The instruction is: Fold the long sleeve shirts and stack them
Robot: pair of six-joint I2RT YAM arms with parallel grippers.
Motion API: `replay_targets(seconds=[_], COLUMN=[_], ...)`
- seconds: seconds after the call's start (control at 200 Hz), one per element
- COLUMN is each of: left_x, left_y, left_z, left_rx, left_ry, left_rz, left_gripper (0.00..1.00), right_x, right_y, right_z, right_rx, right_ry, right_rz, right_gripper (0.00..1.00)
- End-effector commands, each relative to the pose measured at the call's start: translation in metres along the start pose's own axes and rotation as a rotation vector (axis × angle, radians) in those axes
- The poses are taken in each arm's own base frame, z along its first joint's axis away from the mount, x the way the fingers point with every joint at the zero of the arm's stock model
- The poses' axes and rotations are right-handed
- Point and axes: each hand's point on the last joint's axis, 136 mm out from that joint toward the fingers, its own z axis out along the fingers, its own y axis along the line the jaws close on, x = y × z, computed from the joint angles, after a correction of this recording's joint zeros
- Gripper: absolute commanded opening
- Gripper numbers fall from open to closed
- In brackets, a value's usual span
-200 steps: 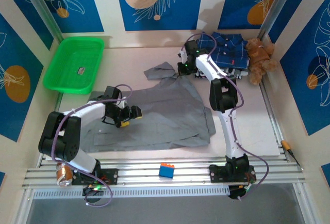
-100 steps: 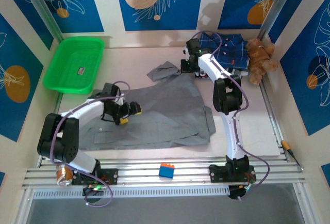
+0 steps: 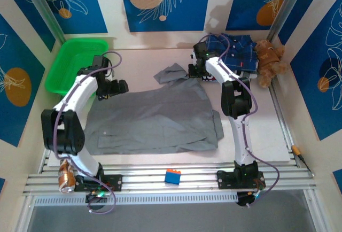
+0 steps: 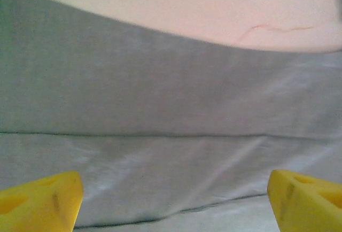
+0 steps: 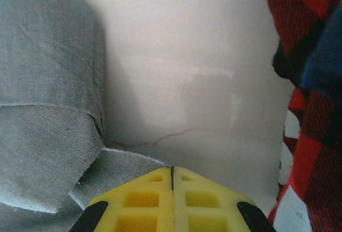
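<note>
Here, grey shirt spread flat, corner rumpled, left fingers apart, right fingers pressed together

Bare table right of grey shirt; green bin blocks far-left corner.

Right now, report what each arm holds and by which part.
The left jaws stand open, holding nothing. The right jaws are shut, apparently pinching the grey shirt by its far edge, near the right end.

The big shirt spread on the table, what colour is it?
The big shirt is plain grey; the top view shows it best.
</note>
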Motion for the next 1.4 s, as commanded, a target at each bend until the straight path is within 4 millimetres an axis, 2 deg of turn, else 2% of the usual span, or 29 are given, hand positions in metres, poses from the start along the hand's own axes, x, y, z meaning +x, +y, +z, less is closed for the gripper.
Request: replay_targets(seconds=[0.0,0.29,0.535,0.715,0.8,0.885,1.121,1.396], left_x=[-0.009,-0.041,-0.066,-0.089,-0.101,-0.106,-0.121,-0.127], left_y=[0.019,0.022,0.023,0.019,0.018,0.016,0.019,0.026], left_z=[0.005,0.021,0.035,0.051,0.056,0.069,0.094,0.119], left_rx=[-0.106,-0.137,-0.161,-0.162,-0.173,-0.168,-0.187,-0.197], left_ry=[0.027,-0.022,-0.037,-0.038,-0.044,-0.022,0.012,0.046], left_rz=[0.082,0.093,0.138,0.207,0.235,0.258,0.281,0.257], left_gripper=[0.89,0.9,0.9,0.86,0.81,0.77,0.73,0.64], right_x=[-0.01,0.01,0.014,0.016,0.016,0.017,0.018,0.019], right_y=[-0.011,-0.04,-0.06,-0.071,-0.072,-0.072,-0.068,-0.062], right_z=[-0.034,-0.054,-0.07,-0.078,-0.08,-0.081,-0.082,-0.079], right_rx=[0.054,0.17,0.229,0.239,0.239,0.241,0.233,0.231], right_ry=[-0.045,-0.026,-0.027,-0.027,-0.026,-0.021,-0.013,-0.004], right_rz=[-0.03,-0.085,-0.125,-0.124,-0.132,-0.144,-0.157,-0.175], right_gripper=[0.0,0.0,0.0,0.0,0.0,0.0,0.0,0.0])
